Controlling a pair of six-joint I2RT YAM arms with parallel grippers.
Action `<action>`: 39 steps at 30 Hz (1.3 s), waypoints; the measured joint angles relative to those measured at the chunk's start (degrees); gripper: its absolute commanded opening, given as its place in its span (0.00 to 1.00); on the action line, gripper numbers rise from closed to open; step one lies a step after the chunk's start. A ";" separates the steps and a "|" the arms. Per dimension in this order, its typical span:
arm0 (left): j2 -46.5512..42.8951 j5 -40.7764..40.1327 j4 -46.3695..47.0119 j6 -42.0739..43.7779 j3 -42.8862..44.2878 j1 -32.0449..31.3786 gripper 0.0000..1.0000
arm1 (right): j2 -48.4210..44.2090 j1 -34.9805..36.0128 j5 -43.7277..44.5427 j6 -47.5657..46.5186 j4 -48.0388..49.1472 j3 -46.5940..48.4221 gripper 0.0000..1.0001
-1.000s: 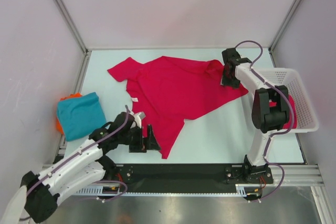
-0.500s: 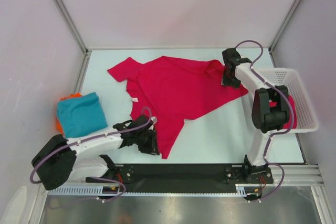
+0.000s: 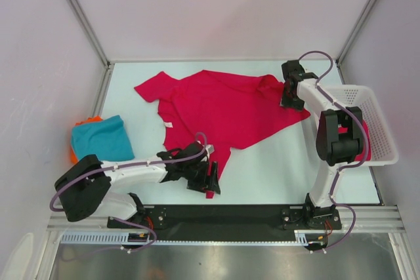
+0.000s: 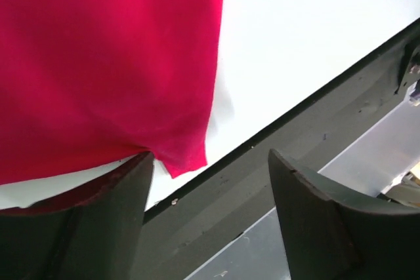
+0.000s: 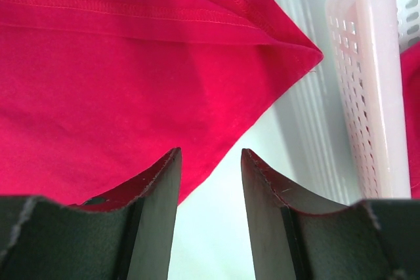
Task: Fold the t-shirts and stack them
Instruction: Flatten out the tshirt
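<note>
A crimson t-shirt [image 3: 223, 109] lies spread and rumpled across the middle of the table. A teal t-shirt [image 3: 100, 139] lies folded at the left. My left gripper [image 3: 211, 180] is open at the crimson shirt's near bottom corner. In the left wrist view that corner [image 4: 180, 162] lies between the open fingers [image 4: 98, 221], close to the left one, with my left gripper [image 4: 210, 155] empty. My right gripper [image 3: 291, 96] is open at the shirt's right corner. In the right wrist view the shirt's edge [image 5: 164, 96] lies under the left finger, and my right gripper [image 5: 210, 152] holds nothing.
A white mesh basket [image 3: 380, 113] stands at the right with more crimson cloth [image 3: 365, 149] inside; it also shows in the right wrist view [image 5: 367, 96]. Orange cloth [image 3: 74, 157] peeks from under the teal shirt. The black base rail [image 3: 230, 214] runs along the near edge.
My left arm has swung right along the near edge to the crimson shirt's bottom corner. My right gripper has shifted slightly right at the shirt's right corner.
</note>
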 measured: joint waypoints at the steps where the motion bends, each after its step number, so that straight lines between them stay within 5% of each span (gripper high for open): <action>1: 0.57 -0.04 0.17 -0.15 0.13 -0.46 0.38 | 0.00 -0.07 0.00 0.02 0.02 -0.11 0.47; 3: 1.88 -0.24 0.61 -0.76 0.28 -1.20 0.00 | 0.00 -0.15 -0.02 0.02 0.09 -0.42 0.46; 19: 4.83 -3.45 -0.48 -1.25 2.12 -2.29 0.00 | -1.38 -0.61 0.09 -0.15 -0.22 -1.75 0.46; 21: 3.63 -5.03 -1.64 -1.27 2.12 -2.29 0.07 | -2.21 -0.72 0.11 -0.17 -0.24 -2.10 0.46; 23: 2.56 -5.99 -2.25 -1.29 2.12 -2.32 0.36 | -2.95 -0.85 0.11 -0.17 -0.26 -2.27 0.46; 27: 1.86 -7.13 -2.56 -1.70 2.01 -2.34 0.64 | -3.61 -0.94 0.11 -0.15 -0.26 -2.29 0.46; 35: 0.94 -6.97 -1.40 -2.73 1.46 -2.38 0.69 | -3.67 -0.92 0.20 -0.15 -0.28 -2.36 0.46; 39: 0.42 -6.71 -0.22 -2.84 0.55 -2.38 0.52 | -3.67 -0.90 0.22 -0.15 -0.31 -2.36 0.46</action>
